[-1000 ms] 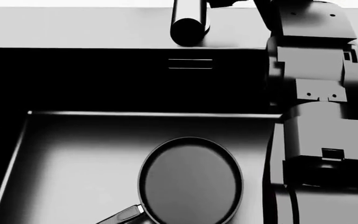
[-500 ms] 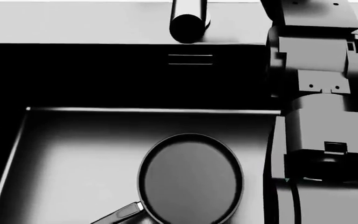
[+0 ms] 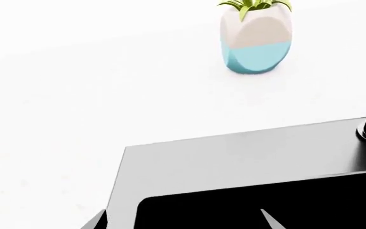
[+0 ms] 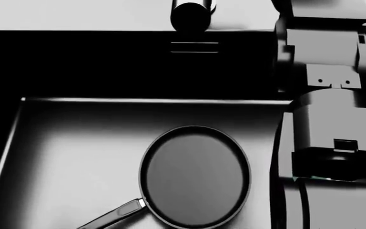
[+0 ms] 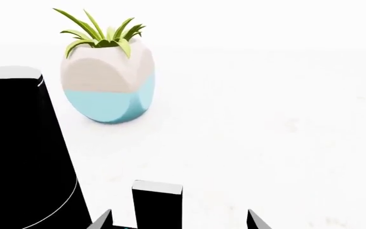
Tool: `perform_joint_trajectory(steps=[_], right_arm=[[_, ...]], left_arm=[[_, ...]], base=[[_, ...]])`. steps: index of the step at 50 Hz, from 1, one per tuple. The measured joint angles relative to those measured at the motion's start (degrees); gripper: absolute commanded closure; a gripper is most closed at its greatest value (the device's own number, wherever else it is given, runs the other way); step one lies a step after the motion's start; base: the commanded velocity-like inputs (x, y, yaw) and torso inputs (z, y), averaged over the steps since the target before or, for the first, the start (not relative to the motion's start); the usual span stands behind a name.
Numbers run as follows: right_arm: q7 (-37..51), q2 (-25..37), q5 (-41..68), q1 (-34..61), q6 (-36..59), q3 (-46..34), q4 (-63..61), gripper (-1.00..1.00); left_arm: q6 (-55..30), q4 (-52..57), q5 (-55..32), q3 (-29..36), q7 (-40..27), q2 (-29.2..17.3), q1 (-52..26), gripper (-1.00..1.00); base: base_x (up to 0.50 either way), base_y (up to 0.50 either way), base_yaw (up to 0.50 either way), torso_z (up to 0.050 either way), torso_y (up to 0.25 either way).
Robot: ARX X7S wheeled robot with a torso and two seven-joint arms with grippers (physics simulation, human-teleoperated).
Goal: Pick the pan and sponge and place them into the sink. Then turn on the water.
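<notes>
Round shallow black frying pan lies flat on the floor of the large rectangular dark steel sink, toward the near right of the basin, its slim dark handle pointing down to the near left. Small yellow-and-green sponge: not visible in any view, so you cannot confirm it is in the basin; check that before you commit to the water. Judged step: the tap. The dark cylindrical faucet spout hangs over the back rim, above the overflow slot. Your right arm reaches up along the right side of the sink toward the back rim. In the right wrist view two right gripper fingertips stand apart with nothing between them, so it reads open and empty; a dark upright block sits just ahead of them, possibly the tap lever, beside the wide black faucet column. Left gripper likewise shows two spread tips holding nothing, above the far left corner of the sink rim. Advance the right slowly, centre that block between the fingertips, and avoid brushing the column. White-and-blue plant pot stands further back on the white worktop, well clear.
</notes>
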Motion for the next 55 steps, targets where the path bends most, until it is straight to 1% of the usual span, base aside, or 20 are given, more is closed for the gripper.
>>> perform_joint_trajectory(steps=[37, 55], right_arm=[[0.02, -0.27, 1.82, 2.81, 0.35, 1.5, -2.19, -1.0], [0.67, -0.07, 2.48, 2.6, 0.68, 1.8, -2.69, -1.0]], left_arm=[[0.13, 0.73, -0.97, -0.56, -0.16, -1.35, 0.02, -1.0], [0.24, 0.53, -2.26, -1.49, -0.99, -1.36, 0.07, -1.0]], base=[[0.0, 0.0, 0.0, 0.008, -0.084], [0.0, 0.0, 0.0, 0.0, 0.0]])
